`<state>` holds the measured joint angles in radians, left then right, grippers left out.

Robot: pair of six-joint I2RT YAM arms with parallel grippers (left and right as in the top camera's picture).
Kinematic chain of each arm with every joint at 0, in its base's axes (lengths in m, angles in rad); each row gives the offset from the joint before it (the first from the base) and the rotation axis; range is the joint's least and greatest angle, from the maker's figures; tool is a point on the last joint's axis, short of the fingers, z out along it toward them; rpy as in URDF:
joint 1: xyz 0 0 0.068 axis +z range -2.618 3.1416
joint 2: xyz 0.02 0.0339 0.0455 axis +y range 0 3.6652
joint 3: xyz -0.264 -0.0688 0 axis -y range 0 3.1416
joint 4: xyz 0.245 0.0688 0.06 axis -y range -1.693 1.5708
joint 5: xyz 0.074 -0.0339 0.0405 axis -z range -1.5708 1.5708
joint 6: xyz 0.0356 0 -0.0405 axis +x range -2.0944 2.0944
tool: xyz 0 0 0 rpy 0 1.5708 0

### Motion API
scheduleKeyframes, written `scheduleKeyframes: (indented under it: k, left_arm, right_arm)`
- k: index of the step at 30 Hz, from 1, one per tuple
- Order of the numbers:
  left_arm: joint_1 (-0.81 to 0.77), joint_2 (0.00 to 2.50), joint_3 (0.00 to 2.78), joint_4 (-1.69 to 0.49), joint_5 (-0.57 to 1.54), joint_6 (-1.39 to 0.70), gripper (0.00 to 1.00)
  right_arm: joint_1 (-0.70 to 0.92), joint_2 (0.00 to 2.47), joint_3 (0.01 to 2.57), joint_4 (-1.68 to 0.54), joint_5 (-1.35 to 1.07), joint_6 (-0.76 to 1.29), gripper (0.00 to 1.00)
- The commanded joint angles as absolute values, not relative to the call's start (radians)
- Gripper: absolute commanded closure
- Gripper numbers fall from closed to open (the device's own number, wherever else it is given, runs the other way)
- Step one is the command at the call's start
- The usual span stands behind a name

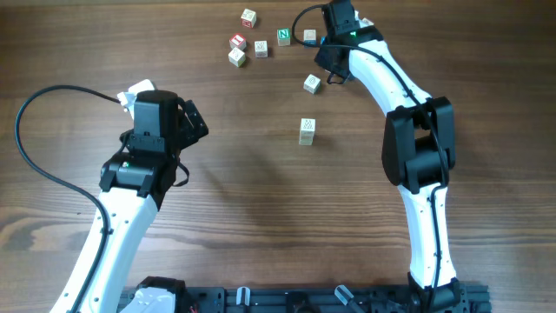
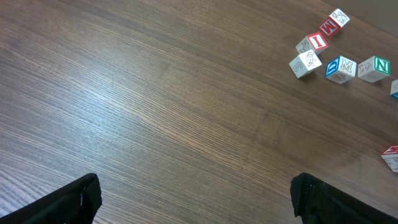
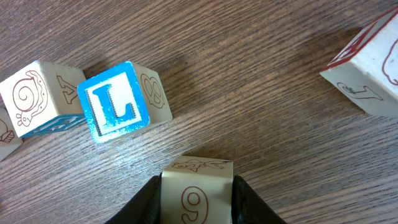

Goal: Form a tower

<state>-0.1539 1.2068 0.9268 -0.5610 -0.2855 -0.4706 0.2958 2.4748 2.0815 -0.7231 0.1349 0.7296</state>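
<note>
the right jaws are clamped on a pale 9 cube (image 3: 198, 194), a dark finger (image 3: 148, 202) pressed to each side of it; whether it is lifted off the bench (image 3: 261, 56) i cannot tell. just beyond it sit a blue l cube (image 3: 115, 103) and a snail cube (image 3: 30, 94) side by side, with a red-edged cube (image 3: 372, 65) apart from them. the left jaws stand wide apart over bare wood, gripping nothing, well away from the cubes. the tower (image 1: 307, 131) stands mid-bench between the arms. it looks about two cubes high, though from above i cannot count surely. so the build seems early: the 9 cube and several loose cubes (image 1: 261, 49) at the far side are not yet stacked.
</note>
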Motion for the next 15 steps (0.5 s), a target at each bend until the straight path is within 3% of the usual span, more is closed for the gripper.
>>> scheduleKeyframes:
  k: [1, 8, 15]
  left_arm:
    - [-0.147, 1.201, 0.931, -0.559, -0.28, -0.483, 0.0]
    - [-0.147, 1.201, 0.931, -0.559, -0.28, -0.483, 0.0]
    - [-0.147, 1.201, 0.931, -0.559, -0.28, -0.483, 0.0]
  right_arm:
    - [0.304, 2.497, 2.079, -0.72, 0.126, 0.724, 0.69]
    - [0.3, 2.391, 2.081, -0.798, 0.1, 0.539, 0.72]
    - [0.308, 2.142, 2.081, -1.063, 0.096, 0.47, 0.74]
